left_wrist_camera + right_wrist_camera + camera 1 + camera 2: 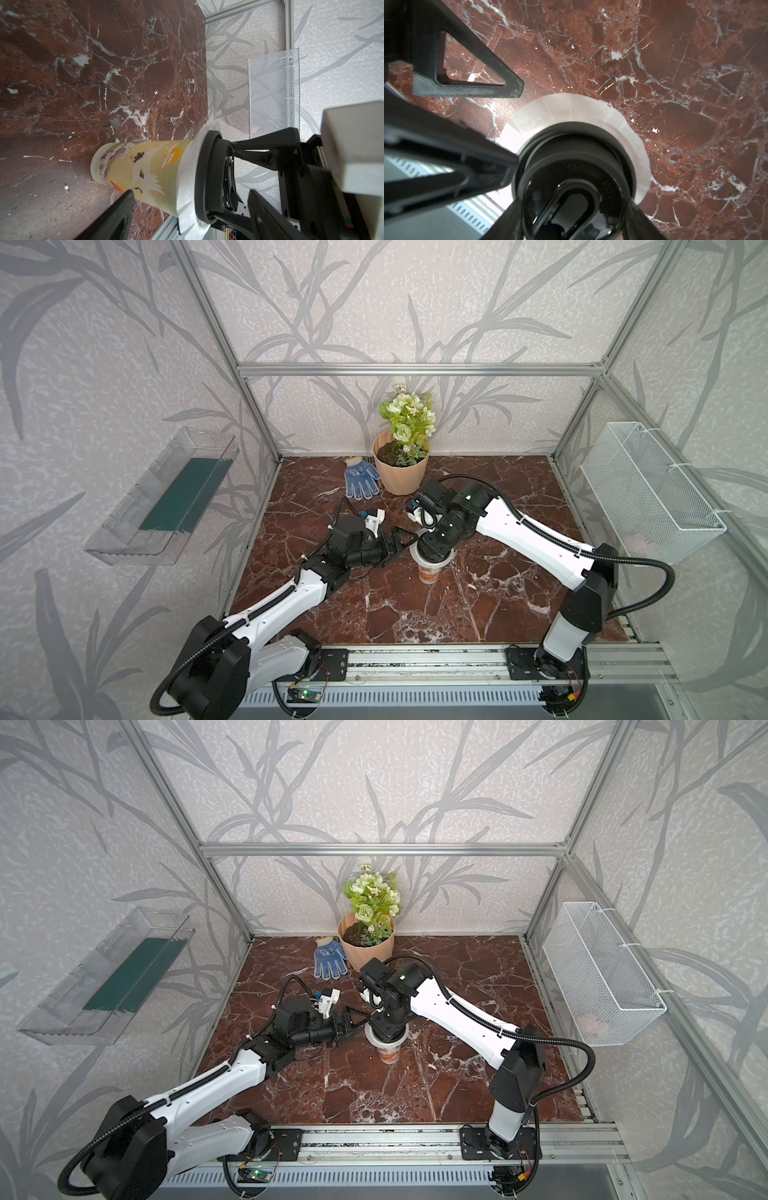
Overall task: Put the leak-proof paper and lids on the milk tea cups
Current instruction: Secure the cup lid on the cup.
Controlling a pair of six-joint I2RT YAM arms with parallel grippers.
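The milk tea cup [428, 572] [389, 1052] [145, 166] stands upright on the marble table. The leak-proof paper [187, 187] [571, 112] is draped over its mouth, with its edge folding down around the rim. A black lid [207, 166] [571, 149] sits on top of the paper. My right gripper [434, 549] [574, 207] comes from above, shut on the lid with one finger on each side. My left gripper [401, 543] [190, 194] is open at the cup's left side. One finger is by the cup wall and the other is at lid height.
A peach flower pot [401, 477] and a blue dotted glove [360, 479] are at the back of the table. A white wire basket [648, 493] hangs on the right wall and a clear tray [162, 497] on the left wall.
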